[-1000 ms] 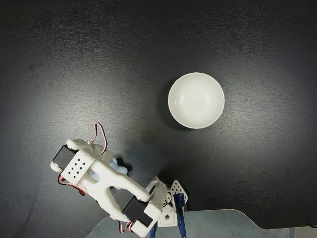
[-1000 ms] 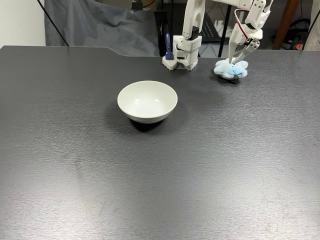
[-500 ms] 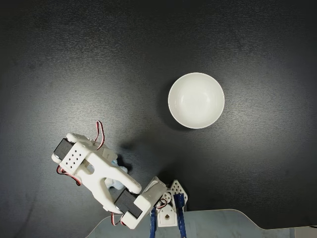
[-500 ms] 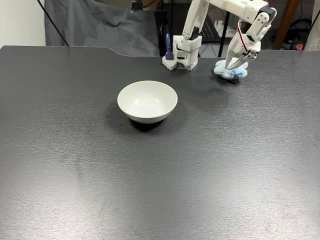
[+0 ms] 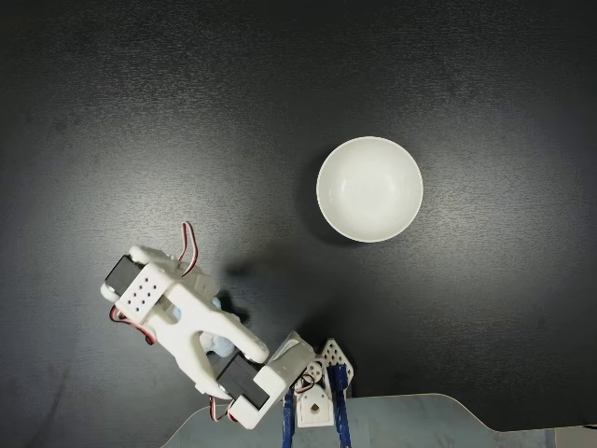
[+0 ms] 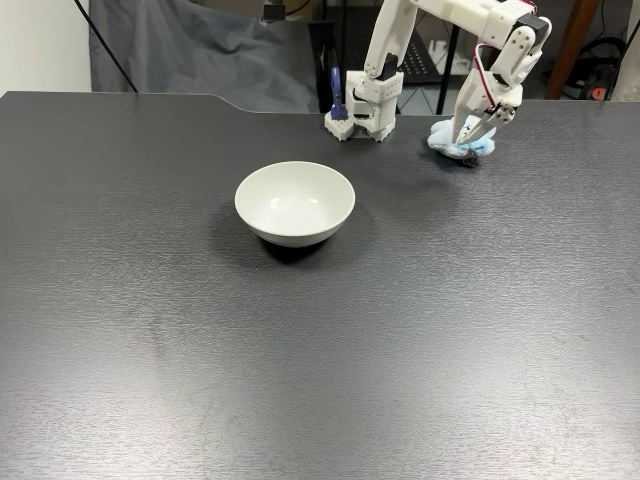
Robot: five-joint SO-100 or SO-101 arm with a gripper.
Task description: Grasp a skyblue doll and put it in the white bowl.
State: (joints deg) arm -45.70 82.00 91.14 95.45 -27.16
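The skyblue doll (image 6: 443, 140) lies on the dark table at the far right, near the arm's base; from above, a pale-blue bit of the doll (image 5: 230, 319) peeks out from under the white arm (image 5: 187, 327). My gripper (image 6: 470, 143) points down into the doll, its fingers shut against the plush. The doll still rests on the table. The white bowl (image 6: 295, 225) stands empty at the table's middle, well left of the doll in this view; from above, the bowl (image 5: 369, 189) sits up and to the right of the arm.
The arm's base (image 6: 365, 105) is fixed at the table's far edge, with a blue-handled tool (image 6: 336, 92) beside it. A grey cloth (image 6: 200, 50) hangs behind the table. A pale sheet (image 5: 373, 420) lies at the bottom edge of the top-down view.
The gripper came down onto the doll with its fingers already shut. The doll and the bowl stayed in place.
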